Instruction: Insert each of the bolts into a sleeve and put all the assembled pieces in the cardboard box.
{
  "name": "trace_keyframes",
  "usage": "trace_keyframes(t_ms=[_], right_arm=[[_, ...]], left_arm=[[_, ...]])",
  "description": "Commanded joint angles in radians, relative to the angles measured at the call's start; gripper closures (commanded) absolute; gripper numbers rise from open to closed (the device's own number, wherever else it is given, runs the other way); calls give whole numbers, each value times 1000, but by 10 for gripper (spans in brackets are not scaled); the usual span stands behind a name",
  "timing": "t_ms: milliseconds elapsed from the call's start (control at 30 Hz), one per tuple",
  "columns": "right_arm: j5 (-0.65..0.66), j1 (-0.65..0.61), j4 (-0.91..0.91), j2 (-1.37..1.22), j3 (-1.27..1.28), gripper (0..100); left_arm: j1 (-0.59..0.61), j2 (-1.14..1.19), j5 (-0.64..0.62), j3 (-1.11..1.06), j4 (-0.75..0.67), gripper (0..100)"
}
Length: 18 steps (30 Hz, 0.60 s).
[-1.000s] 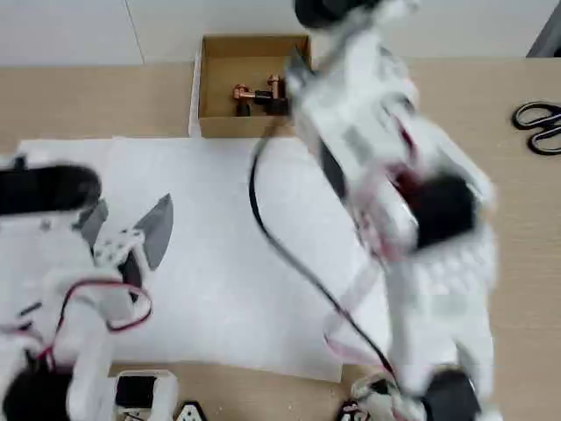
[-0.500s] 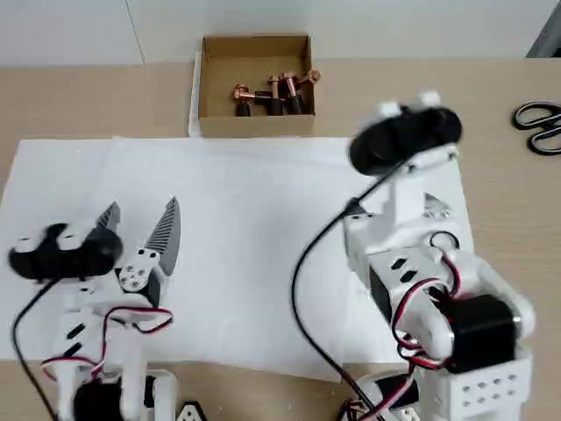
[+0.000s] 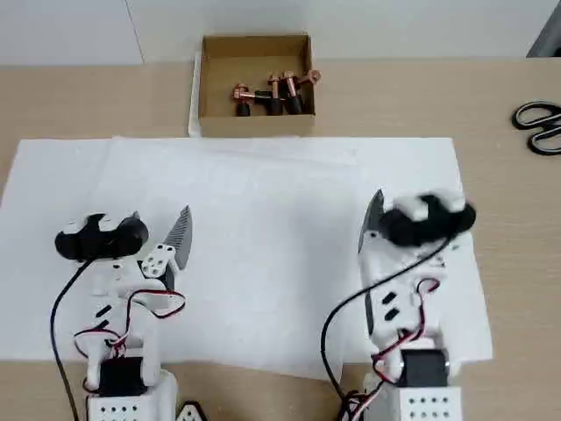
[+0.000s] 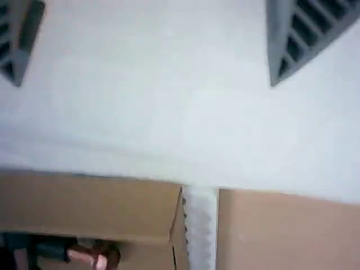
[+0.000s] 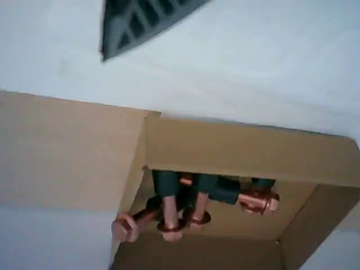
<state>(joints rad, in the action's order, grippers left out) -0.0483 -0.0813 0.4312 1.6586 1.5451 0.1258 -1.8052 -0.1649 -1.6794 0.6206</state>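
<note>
1. The cardboard box (image 3: 254, 127) sits on the far part of the wooden table (image 3: 88, 96), a little left of centre. Its near wall is just beside the far edge of the white sheet (image 3: 263, 228).
2. Five assembled pieces (image 3: 273, 95) lie together inside the box, toward its right half. Each is a copper-coloured bolt (image 5: 169, 225) pushed into a dark sleeve (image 5: 166, 183). The rightmost one leans against the box's right wall, with its head at the rim.
3. The left gripper (image 3: 160, 215) hangs over the near-left part of the white sheet and points toward the far side. Its two ribbed grey fingers (image 4: 298, 39) are spread wide apart with nothing between them.
4. The right gripper (image 3: 377, 217) is over the near-right part of the sheet and also points toward the far side, well apart from the box. Its wrist hardware covers part of it from above, so I cannot tell whether it is apart or together.
5. A pair of black-handled scissors (image 3: 536, 127) lies on the bare table at the far right, off the sheet.
</note>
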Motion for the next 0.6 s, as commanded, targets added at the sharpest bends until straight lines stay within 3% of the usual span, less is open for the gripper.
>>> trace_keyframes(t_ms=[0, 233, 567], right_arm=[[-5, 13, -27, 162, 146, 734], [-6, 12, 136, 134, 140, 734], [-9, 7, 443, 133, 140, 734]], left_arm=[[-6, -12, 3, -1, 18, 737], [-2, -14, 5, 5, 307, 738], [-2, -14, 5, 5, 301, 738]])
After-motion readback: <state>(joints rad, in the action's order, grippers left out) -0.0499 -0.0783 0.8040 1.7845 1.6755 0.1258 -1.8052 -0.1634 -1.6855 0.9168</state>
